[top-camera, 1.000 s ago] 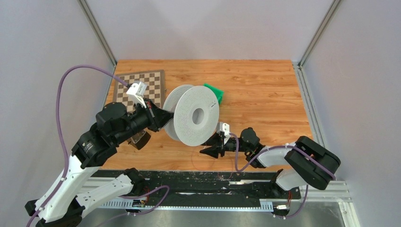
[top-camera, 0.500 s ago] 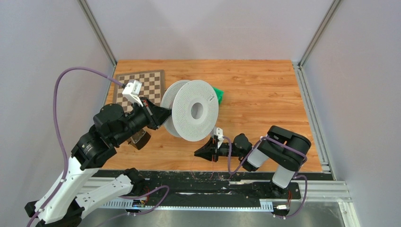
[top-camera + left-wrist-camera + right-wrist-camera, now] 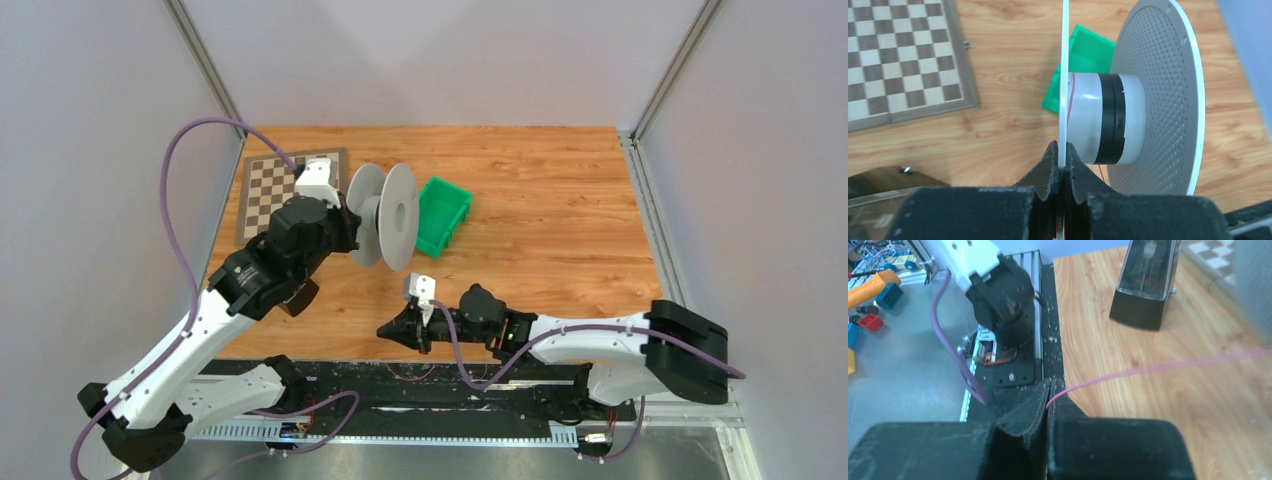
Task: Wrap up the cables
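The pale grey two-disc spool (image 3: 388, 214) is held off the table, edge-on to the top camera. My left gripper (image 3: 352, 232) is shut on the rim of its left disc; the left wrist view shows the fingers (image 3: 1050, 162) clamped on that thin disc (image 3: 1064, 75), with the white and black hub (image 3: 1100, 119) and the perforated far disc (image 3: 1160, 95) beyond. A thin reddish strand (image 3: 1072, 89) lies on the hub. My right gripper (image 3: 384, 330), low near the table's front edge, is shut on a thin pink cable (image 3: 1158, 367) that runs off toward the spool.
A green bin (image 3: 441, 214) sits just right of the spool. A chessboard (image 3: 268, 186) lies at the back left. A dark metronome-like box (image 3: 1147, 285) stands on the table near the left arm. The left arm's base (image 3: 1002, 290) sits on the black rail.
The left arm has carried the spool back and left and turned it edge-on, uncovering the green bin. The right gripper has moved left along the front edge, now shut.
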